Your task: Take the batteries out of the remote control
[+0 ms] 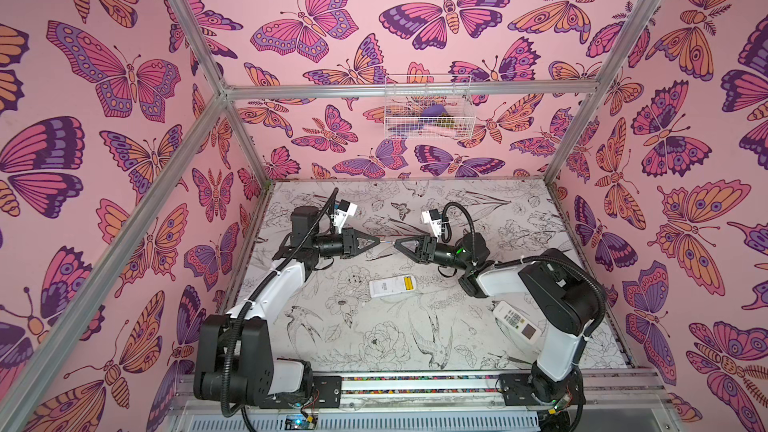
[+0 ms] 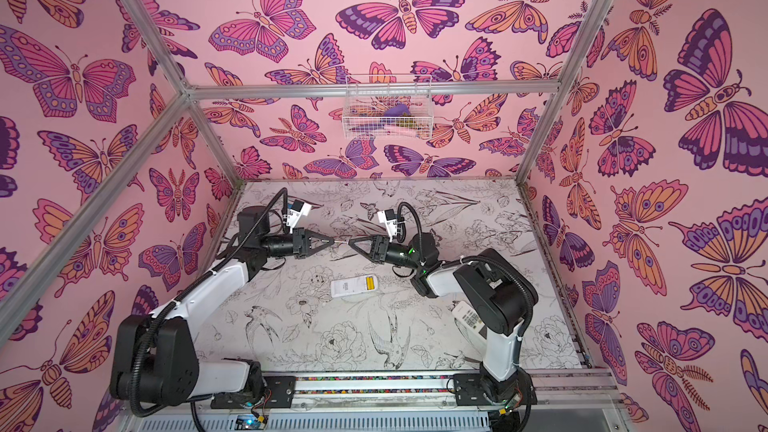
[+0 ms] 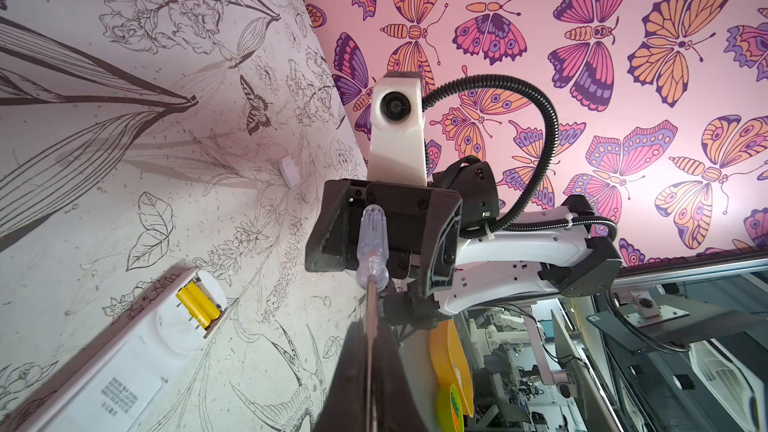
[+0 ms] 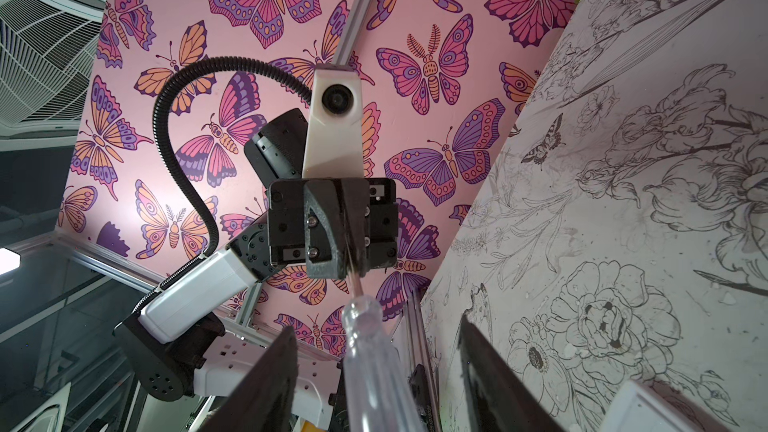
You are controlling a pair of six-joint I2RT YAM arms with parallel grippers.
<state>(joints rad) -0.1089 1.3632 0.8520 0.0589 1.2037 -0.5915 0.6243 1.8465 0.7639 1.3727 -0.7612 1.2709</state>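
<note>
Left claw (image 1: 378,240) pinches the screwdriver (image 3: 372,238) shaft; right claw (image 1: 397,242) spread around its handle; batteries (image 1: 408,283) lie below, nearer right.

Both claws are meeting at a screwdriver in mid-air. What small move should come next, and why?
Probably the right claw should close on the screwdriver by its clear handle. Its fingers flank that handle with gaps showing, while the left claw is shut on the metal shaft. The yellow batteries lie in the open remote.
</note>
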